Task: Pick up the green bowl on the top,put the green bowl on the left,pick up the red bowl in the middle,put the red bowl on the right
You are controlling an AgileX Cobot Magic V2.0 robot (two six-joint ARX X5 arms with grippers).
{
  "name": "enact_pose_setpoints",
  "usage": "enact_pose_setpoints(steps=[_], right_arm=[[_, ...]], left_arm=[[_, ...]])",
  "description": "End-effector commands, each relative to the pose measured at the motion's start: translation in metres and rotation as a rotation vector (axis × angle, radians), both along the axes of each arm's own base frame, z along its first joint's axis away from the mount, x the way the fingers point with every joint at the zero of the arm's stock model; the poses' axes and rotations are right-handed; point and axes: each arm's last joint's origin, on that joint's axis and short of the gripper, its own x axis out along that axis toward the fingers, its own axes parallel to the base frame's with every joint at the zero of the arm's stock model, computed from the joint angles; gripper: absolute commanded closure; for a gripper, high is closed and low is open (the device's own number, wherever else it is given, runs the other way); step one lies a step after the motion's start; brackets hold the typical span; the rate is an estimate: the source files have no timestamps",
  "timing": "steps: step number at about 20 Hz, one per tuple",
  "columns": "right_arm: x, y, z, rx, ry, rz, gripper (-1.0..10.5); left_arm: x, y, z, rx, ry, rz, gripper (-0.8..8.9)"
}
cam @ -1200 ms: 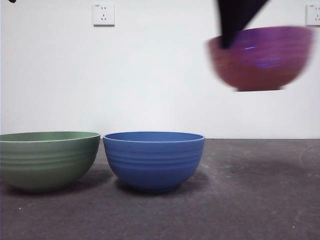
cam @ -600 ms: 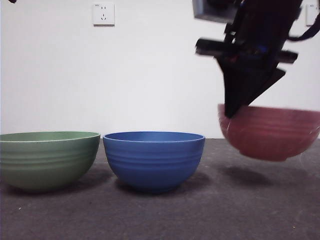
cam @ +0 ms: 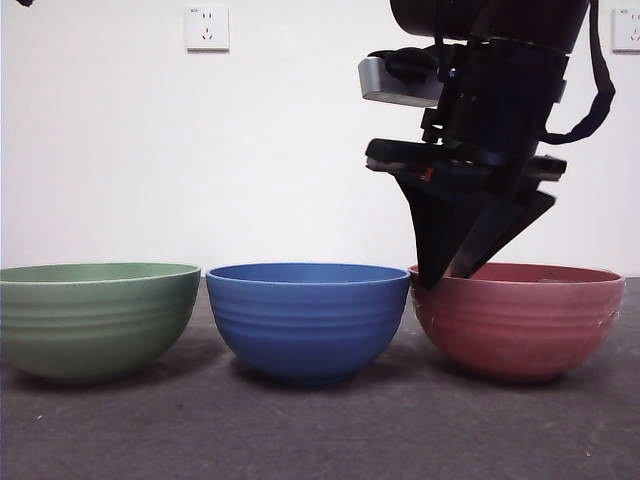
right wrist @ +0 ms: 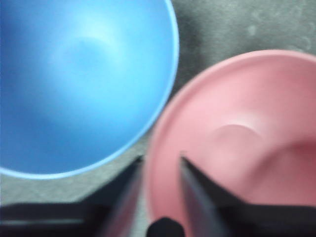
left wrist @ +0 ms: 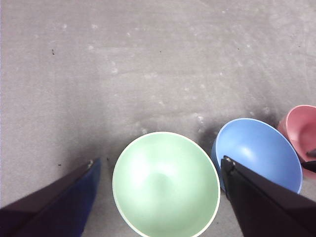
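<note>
The red bowl [cam: 520, 318] stands on the table at the right, next to the blue bowl [cam: 308, 318]; it also shows in the right wrist view [right wrist: 237, 138]. My right gripper [cam: 447, 278] reaches down onto its left rim. In the right wrist view the right gripper [right wrist: 159, 160] has one jaw outside the wall and one inside, opening to let go of the rim. The green bowl [cam: 95, 318] stands on the table at the left. My left gripper [left wrist: 158, 159] hangs open and empty high above the green bowl [left wrist: 166, 185].
The blue bowl [left wrist: 257, 152] stands in the middle between the green and red bowls, its rim almost touching each. The table is a grey mat [cam: 320, 430]. A white wall with sockets [cam: 207, 28] is behind. The left arm shows only as a black tip [cam: 20, 2].
My right gripper has come down with the red bowl from high at the right. The bowl now rests on the table beside the blue bowl. The green and blue bowls have not moved.
</note>
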Motion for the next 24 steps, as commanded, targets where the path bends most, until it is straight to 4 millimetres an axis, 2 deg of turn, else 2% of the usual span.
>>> enact_pose_setpoints(steps=[1,5,7,8,9,10,11,13,16,18,20,24], right_arm=[[-0.005,-0.005,0.013,0.027,-0.048,-0.016,7.0],[-0.025,-0.022,0.068,0.175,-0.268,-0.008,7.0],[-0.038,-0.039,0.097,0.235,-0.406,-0.022,8.1],[-0.044,-0.05,0.109,0.263,-0.459,-0.043,8.8],[-0.049,-0.06,0.117,0.285,-0.497,-0.067,9.4],[-0.054,-0.071,0.124,0.307,-0.541,-0.098,9.6],[-0.058,-0.081,0.127,0.32,-0.58,-0.122,9.6],[-0.07,-0.101,0.124,0.356,-0.679,-0.172,9.6],[-0.09,-0.121,0.1,0.426,-0.808,-0.213,9.6],[-0.102,-0.128,0.082,0.447,-0.83,-0.224,9.6],[-0.107,-0.13,0.074,0.456,-0.792,-0.255,9.4],[-0.107,-0.13,0.072,0.459,-0.766,-0.268,9.5]], left_arm=[[0.0,0.0,0.0,-0.003,-0.008,0.003,4.05],[0.002,0.0,0.003,0.013,-0.046,-0.009,4.06],[0.003,0.0,0.005,0.028,-0.074,0.004,4.36],[0.004,0.001,0.004,0.04,-0.077,0.014,5.31],[0.004,0.001,0.004,0.065,-0.083,0.022,6.75],[0.004,0.002,0.004,0.088,-0.089,0.023,8.3],[0.004,0.002,0.004,0.098,-0.09,0.036,8.2],[0.003,0.003,0.003,0.11,-0.101,0.054,8.21],[-0.006,0.004,-0.01,0.08,-0.221,0.051,8.22],[-0.018,0.004,-0.03,0.04,-0.307,0.008,8.22],[-0.026,0.005,-0.045,0.021,-0.333,-0.008,8.21],[-0.03,0.006,-0.054,0.031,-0.259,-0.008,8.17]])
